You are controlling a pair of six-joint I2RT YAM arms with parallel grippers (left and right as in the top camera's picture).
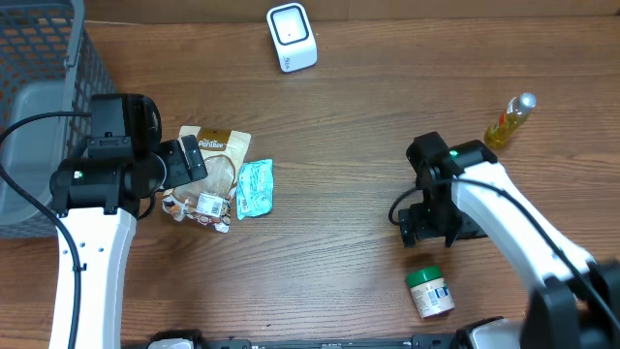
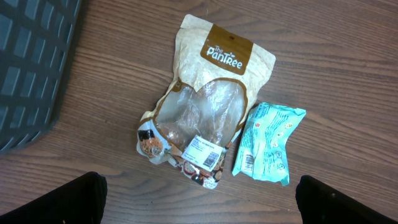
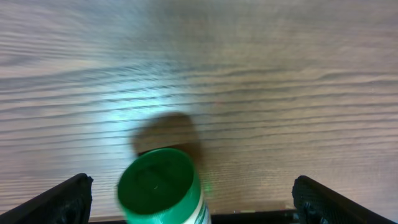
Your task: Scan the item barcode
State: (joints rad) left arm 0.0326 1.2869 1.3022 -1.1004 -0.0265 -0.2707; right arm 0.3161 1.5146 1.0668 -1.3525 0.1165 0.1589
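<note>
Left fingers (image 2: 74, 202) and right fingers (image 3: 62, 199) spread, empty; I'd pinch the pouch (image 2: 217, 81) by its edge, keeping its barcode label (image 2: 204, 152) uncovered.

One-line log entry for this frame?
left gripper: open, empty, over Pantree pouch | right gripper: open, empty, over green-lidded jar | scanner: untouched

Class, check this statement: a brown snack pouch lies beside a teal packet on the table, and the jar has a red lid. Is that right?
No. The lid of the jar is green, not red; the right wrist view shows it. The brown snack pouch does lie beside the teal packet on the table.
</note>
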